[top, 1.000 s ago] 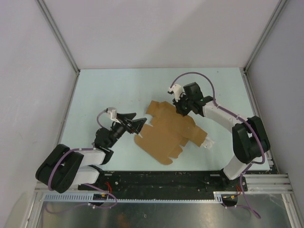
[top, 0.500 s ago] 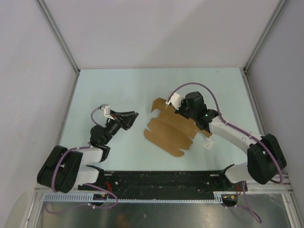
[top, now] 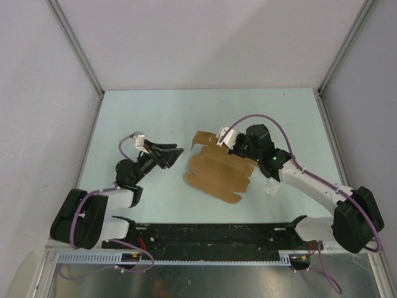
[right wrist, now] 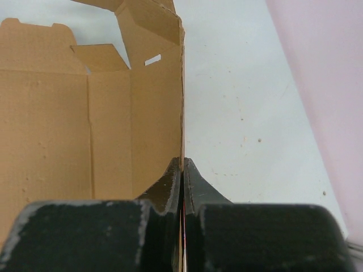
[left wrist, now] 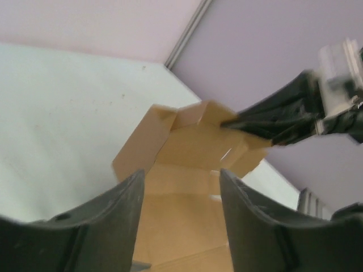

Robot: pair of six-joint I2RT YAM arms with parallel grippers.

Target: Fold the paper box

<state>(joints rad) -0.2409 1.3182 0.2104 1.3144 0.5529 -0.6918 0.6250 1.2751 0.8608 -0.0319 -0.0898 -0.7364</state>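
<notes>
The paper box (top: 214, 174) is a brown cardboard sheet lying mid-table, its far-right panel bent up on edge. My right gripper (top: 239, 147) is shut on that raised panel; in the right wrist view the panel's thin edge runs between the closed jaws of the right gripper (right wrist: 182, 167), with the rest of the paper box (right wrist: 62, 119) spread to the left. My left gripper (top: 178, 153) hovers just left of the sheet, apart from it. In the left wrist view the left gripper (left wrist: 180, 195) stands open, holding nothing, with the paper box (left wrist: 187, 150) beyond its fingers.
A tiny white wad of paper (top: 271, 187) lies on the pale table (top: 149, 112) just right of the sheet, under my right arm. Grey walls close in the left, back and right. A black rail (top: 205, 234) runs along the near edge.
My right gripper has lifted and folded its panel upright. My left gripper has barely moved and its jaws have narrowed.
</notes>
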